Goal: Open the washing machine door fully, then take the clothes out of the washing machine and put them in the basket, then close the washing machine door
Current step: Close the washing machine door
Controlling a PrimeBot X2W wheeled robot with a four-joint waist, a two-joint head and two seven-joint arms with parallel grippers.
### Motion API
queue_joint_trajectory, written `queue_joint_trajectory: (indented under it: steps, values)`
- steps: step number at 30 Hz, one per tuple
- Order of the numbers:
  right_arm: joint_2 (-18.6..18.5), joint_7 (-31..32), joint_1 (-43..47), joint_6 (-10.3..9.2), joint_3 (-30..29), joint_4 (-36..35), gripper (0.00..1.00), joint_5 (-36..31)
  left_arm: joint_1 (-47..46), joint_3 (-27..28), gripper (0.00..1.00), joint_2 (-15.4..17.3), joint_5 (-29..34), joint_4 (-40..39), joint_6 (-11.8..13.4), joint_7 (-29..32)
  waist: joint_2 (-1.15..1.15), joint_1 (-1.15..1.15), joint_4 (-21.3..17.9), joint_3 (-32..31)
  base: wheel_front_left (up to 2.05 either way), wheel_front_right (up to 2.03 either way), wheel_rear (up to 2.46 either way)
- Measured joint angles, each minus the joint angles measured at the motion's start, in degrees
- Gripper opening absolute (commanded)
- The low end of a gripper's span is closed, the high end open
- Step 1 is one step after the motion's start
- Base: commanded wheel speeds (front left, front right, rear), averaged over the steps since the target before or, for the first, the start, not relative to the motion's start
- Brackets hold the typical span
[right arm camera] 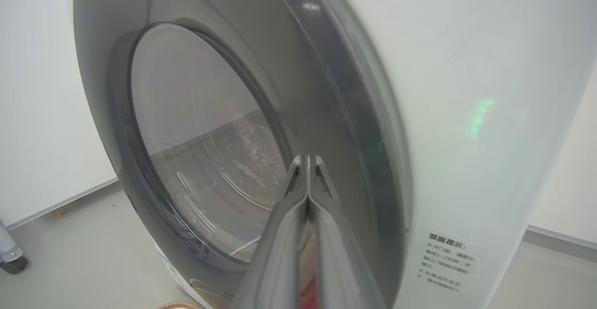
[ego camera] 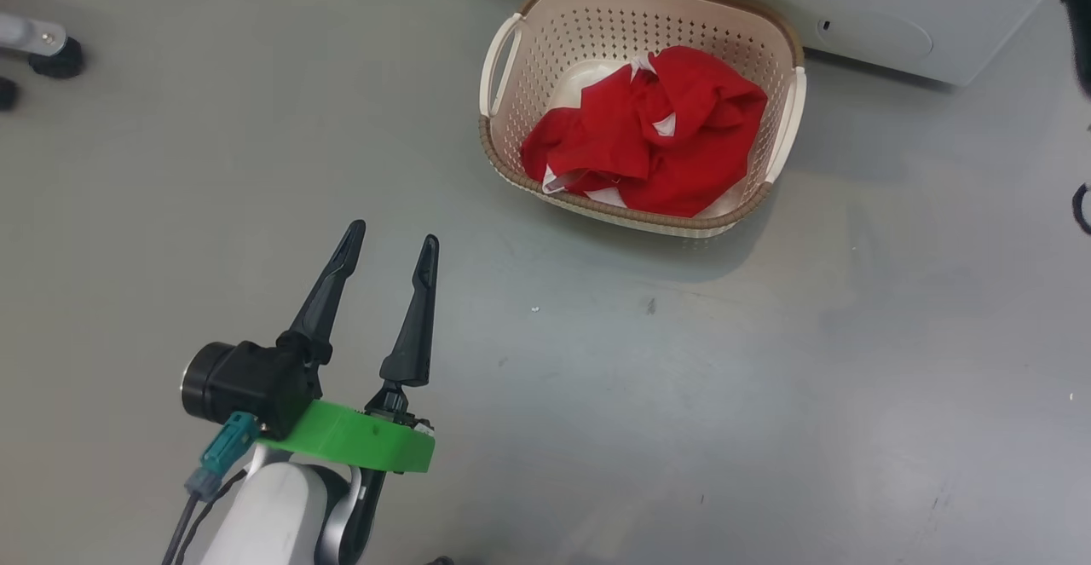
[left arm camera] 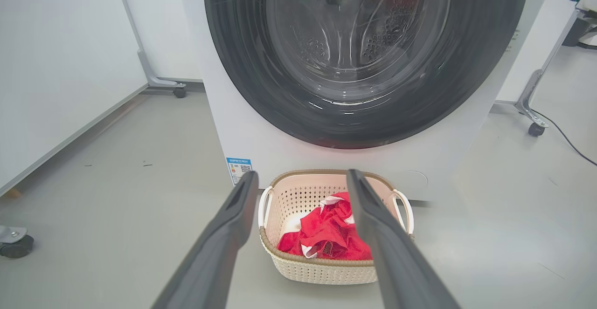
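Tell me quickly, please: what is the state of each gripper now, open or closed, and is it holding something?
Left gripper: open, holding nothing.
Right gripper: closed, fingers pressed together, nothing seen between them.

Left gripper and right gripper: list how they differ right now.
1. The left gripper has its fingers spread apart, open; the right gripper has its fingers pressed together, shut.
2. The left gripper hangs over the floor, aimed toward the basket; the right gripper points at the dark rim of the washing machine door, and whether it touches is unclear.
Shared: each has two long dark fingers.
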Motion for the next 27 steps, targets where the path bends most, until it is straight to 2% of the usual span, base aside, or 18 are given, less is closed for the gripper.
queue_joint_trajectory:
  steps: [6,17,18,20,21,22,27]
  values:
    - [1.9,-2.8,7.0,0.05,0.0,0.7,0.00,1.9,0.1,0.9,1.00,0.0,0.9,0.5,0.0,0.0,0.00,0.00,-1.8,-2.1,0.00,0.00,0.00]
    - [8.8,-4.4,23.3,0.07,0.1,0.6,0.00,4.3,0.4,2.4,1.00,0.3,3.1,2.3,-0.1,0.0,0.00,-0.01,-6.7,-7.3,0.00,0.00,0.00]
    - [9.2,-4.4,24.8,0.07,0.1,0.6,0.18,4.3,0.7,2.4,1.00,0.6,3.4,2.4,-0.1,0.0,0.00,0.00,-7.1,-7.8,0.00,0.00,0.00]
    - [9.9,-4.4,27.7,-0.03,0.1,0.3,0.62,4.4,1.5,2.7,1.00,1.1,3.5,2.7,-0.1,0.0,0.00,-0.01,-8.0,-9.0,0.00,0.00,0.00]
    - [10.4,-4.4,28.9,-0.03,0.1,0.1,0.90,4.4,2.0,2.9,1.00,1.4,3.6,3.0,-0.3,0.0,0.00,0.00,-8.5,-9.6,0.00,0.00,0.00]
    - [10.8,-4.4,30.3,-0.07,0.1,-0.4,1.00,4.4,2.6,3.1,1.00,1.5,3.8,3.1,-0.3,0.0,0.00,-0.01,-9.0,-10.2,0.00,0.00,0.00]
    - [13.0,-4.4,35.0,-1.19,-1.6,-4.5,1.00,4.6,4.9,4.1,1.00,2.4,3.9,4.0,-0.2,0.0,0.00,-0.01,-11.6,-12.7,0.00,0.00,0.00]
